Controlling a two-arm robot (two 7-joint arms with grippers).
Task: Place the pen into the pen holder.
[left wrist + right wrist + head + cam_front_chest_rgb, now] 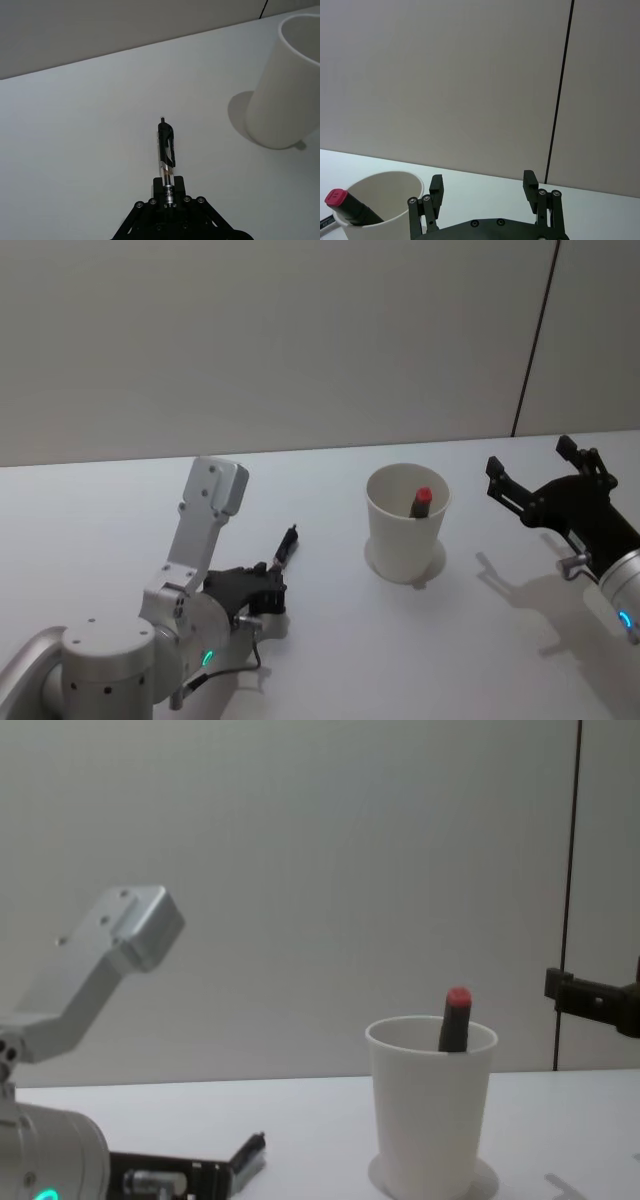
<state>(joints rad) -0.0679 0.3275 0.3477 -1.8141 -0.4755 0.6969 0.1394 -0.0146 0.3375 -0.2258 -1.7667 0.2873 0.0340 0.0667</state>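
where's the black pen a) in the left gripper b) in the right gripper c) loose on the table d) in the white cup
a: the left gripper is shut on the black pen, left of the white cup; the right gripper is open on the cup's other side.

Occlusion notes, pen-to-holder run.
The pen holder (405, 540) wall is hiding the lower body of a red-capped marker (421, 502). The left gripper (169, 196) is covering the pen (167, 150) tip. The barrel print (168, 191) is too small to read. The chest view's right edge is cropping the right gripper (483, 181).
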